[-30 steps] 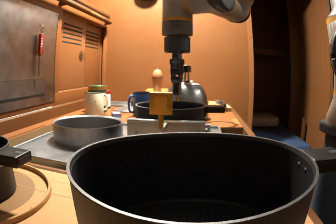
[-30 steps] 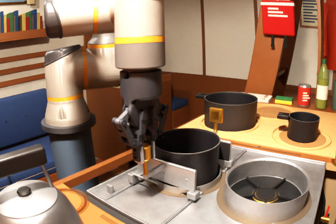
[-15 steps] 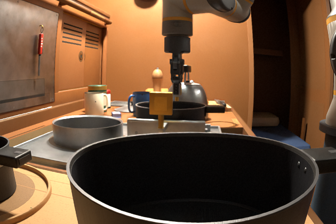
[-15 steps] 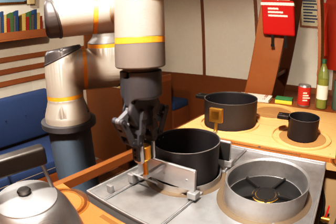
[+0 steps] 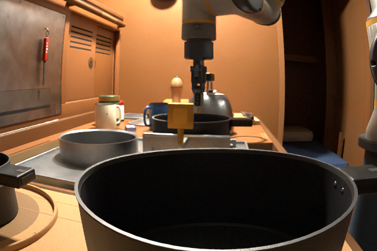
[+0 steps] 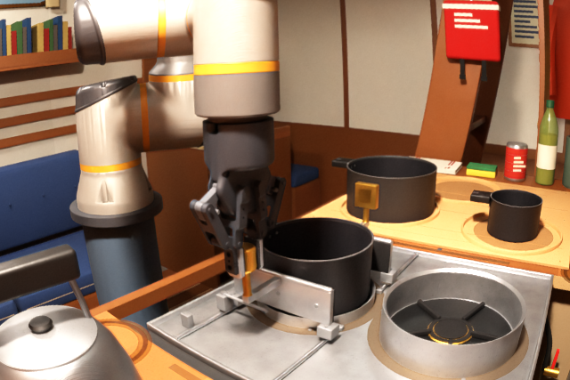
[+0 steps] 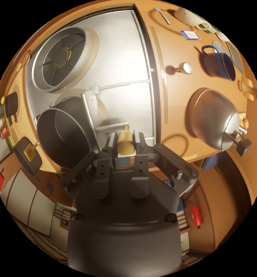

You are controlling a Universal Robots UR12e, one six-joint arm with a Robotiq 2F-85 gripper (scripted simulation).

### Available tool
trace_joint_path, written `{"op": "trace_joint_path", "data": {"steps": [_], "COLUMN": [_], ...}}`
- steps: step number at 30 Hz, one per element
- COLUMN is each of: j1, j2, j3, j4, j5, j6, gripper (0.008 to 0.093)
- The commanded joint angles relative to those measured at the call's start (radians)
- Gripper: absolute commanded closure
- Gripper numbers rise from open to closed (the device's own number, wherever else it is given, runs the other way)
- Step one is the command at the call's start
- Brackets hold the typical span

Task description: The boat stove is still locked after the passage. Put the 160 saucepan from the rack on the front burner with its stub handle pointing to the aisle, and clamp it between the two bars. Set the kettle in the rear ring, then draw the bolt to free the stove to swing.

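On the steel stove top a black saucepan (image 6: 318, 256) sits on the front burner. Its stub handle (image 5: 242, 121) points to the aisle side. A grey clamp bar (image 6: 294, 294) stands against the pan's near side, and a second bar (image 6: 382, 254) stands on its far side. A brass knob (image 7: 125, 143) rises on a stem at the near bar's end. The rear ring (image 6: 452, 316) is empty. The steel kettle (image 7: 214, 119) rests on the wooden counter beside the stove. My gripper (image 6: 242, 260) is lowered over the near bar's end and is closed on the brass knob.
A large black pot (image 6: 391, 187) and a small black pot (image 6: 514, 214) sit in rack rings on the counter beyond the stove. A blue mug (image 7: 218, 63), a white mug (image 5: 106, 115) and a pepper mill (image 5: 176, 89) stand on the counter near the kettle.
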Motion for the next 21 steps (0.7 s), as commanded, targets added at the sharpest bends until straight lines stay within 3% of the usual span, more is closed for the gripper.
{"op": "trace_joint_path", "data": {"steps": [1,10,21], "j1": [0.001,0.000,0.000], "j2": [0.000,0.000,0.000], "j3": [0.000,-0.001,-0.001], "j4": [0.001,0.002,0.002], "j5": [0.001,0.001,0.001], "j6": [0.000,-0.001,-0.001], "gripper": [0.0934,0.0934,0.0714]}}
